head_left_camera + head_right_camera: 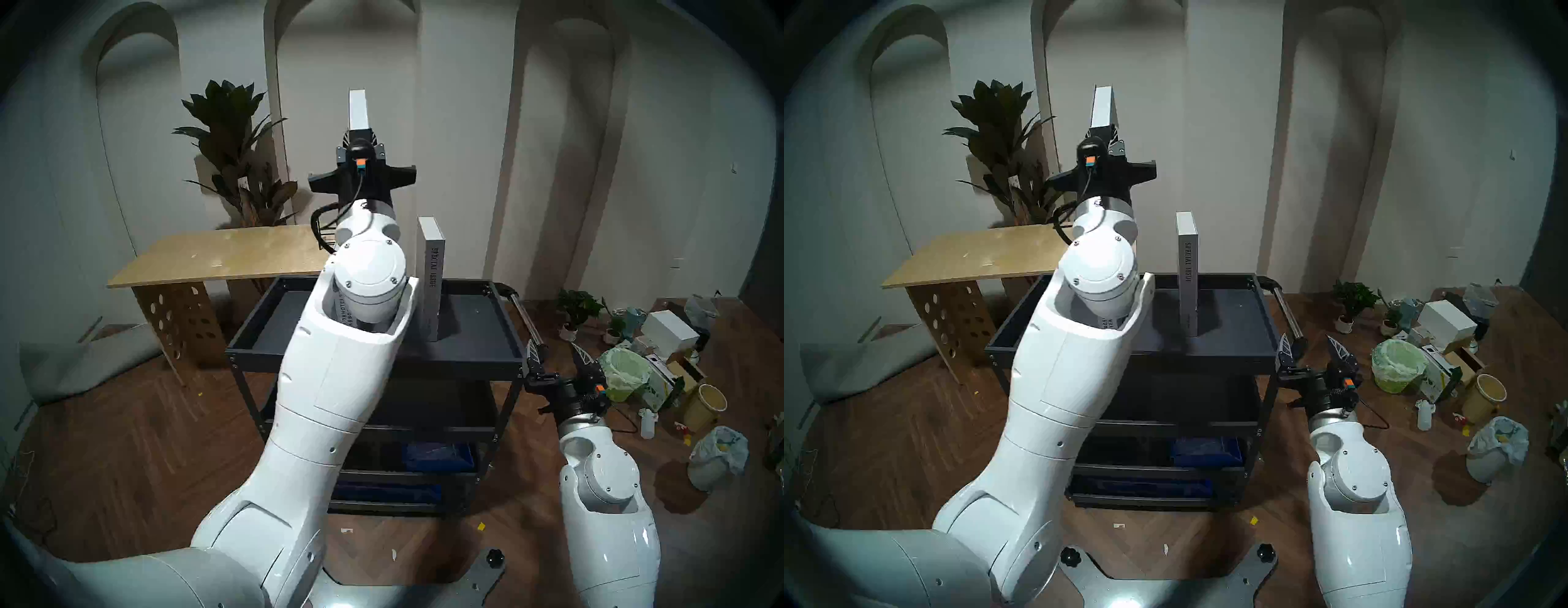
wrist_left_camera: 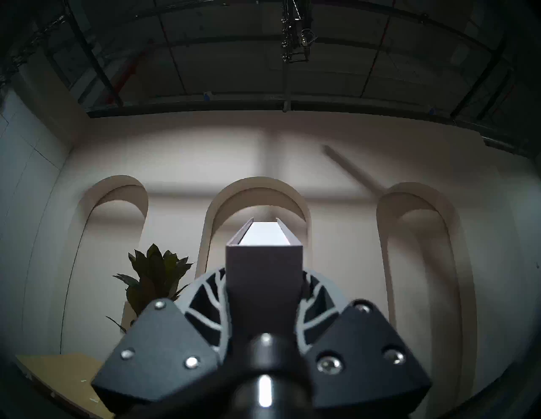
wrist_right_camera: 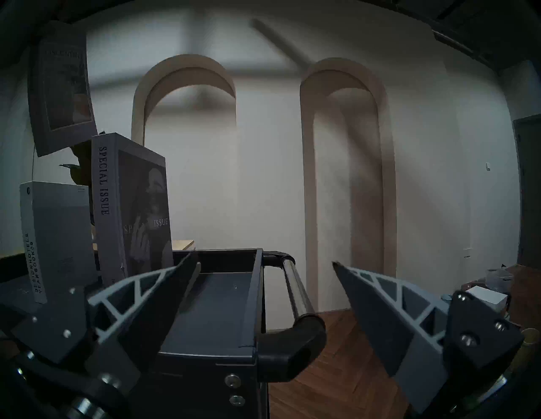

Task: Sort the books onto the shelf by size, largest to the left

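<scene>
The left gripper (image 1: 359,127), fingers clamped on the "Discontent" book (image 1: 357,108), holds it high, likely for re-slotting on the shelf (image 1: 475,361); the right gripper's (image 1: 559,352) fingers are spread.

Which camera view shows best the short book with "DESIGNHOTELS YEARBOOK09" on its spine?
The right wrist view: the DESIGNHOTELS book stands upright on the shelf, spine and cover both visible. Both head views show only a sliver of its spine behind the left arm. The left wrist view does not show it.
</scene>
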Action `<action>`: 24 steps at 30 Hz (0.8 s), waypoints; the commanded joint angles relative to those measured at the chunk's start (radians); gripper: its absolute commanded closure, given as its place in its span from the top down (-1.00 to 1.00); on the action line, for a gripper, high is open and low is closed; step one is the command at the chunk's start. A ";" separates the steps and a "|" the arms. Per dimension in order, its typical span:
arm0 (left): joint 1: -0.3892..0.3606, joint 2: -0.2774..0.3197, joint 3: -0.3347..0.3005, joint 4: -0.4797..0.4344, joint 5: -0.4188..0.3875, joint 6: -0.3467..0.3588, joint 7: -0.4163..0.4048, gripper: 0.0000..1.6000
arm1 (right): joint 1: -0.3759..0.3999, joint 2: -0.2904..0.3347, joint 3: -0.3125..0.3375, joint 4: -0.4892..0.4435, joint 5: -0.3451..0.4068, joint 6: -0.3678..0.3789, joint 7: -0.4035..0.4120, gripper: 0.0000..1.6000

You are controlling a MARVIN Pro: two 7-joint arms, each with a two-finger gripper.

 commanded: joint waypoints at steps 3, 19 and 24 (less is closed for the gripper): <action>0.022 0.115 -0.056 -0.146 -0.024 0.095 -0.111 -1.00 | 0.014 -0.008 -0.021 -0.019 -0.009 -0.007 -0.003 1.00; 0.088 0.309 -0.253 -0.295 -0.178 0.325 -0.376 -1.00 | 0.026 -0.032 -0.094 -0.024 -0.077 0.001 -0.039 1.00; 0.082 0.320 -0.327 -0.176 -0.250 0.306 -0.454 -1.00 | 0.016 -0.041 -0.121 -0.031 -0.101 0.001 -0.056 1.00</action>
